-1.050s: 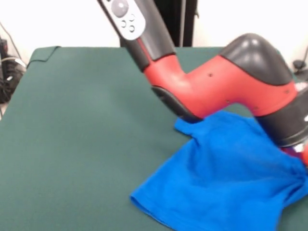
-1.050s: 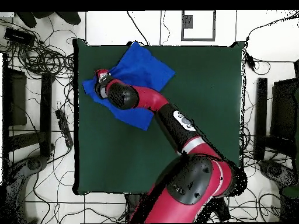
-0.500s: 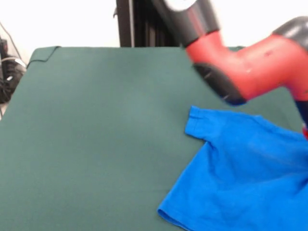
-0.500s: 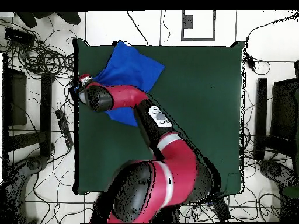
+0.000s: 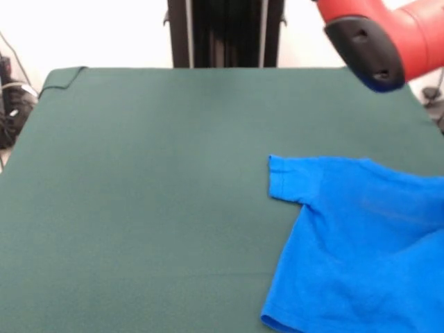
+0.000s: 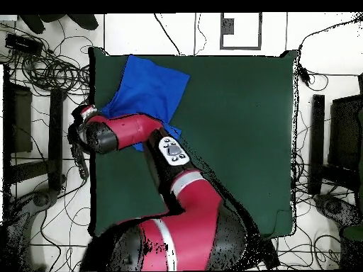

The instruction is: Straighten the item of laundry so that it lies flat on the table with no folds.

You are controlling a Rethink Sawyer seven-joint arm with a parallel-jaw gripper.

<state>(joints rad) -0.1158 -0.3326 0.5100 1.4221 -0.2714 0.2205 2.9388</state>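
The item of laundry [image 5: 354,243], a royal-blue T-shirt, lies at the right of the table [image 5: 139,194] in the front view, with one sleeve pointing left and its right part running out of the picture. From overhead, the shirt [image 6: 150,86] covers the table's [image 6: 234,142] upper left corner. Its lower left corner is drawn to a point at my gripper [image 6: 88,112], which is just past the table's left edge. The gripper is out of the front view; only the red arm [image 5: 374,35] shows at the top right.
In the overhead view, tangled cables [image 6: 42,64] and black stands lie on the floor left of the table, close to the gripper. My arm [image 6: 135,131] crosses the table's left part. A black post [image 5: 225,33] stands behind the table.
The gripper has swung out toward the table's side edge and past it, dragging the shirt with it. In the front view the shirt slid right and the arm rose out of the way.
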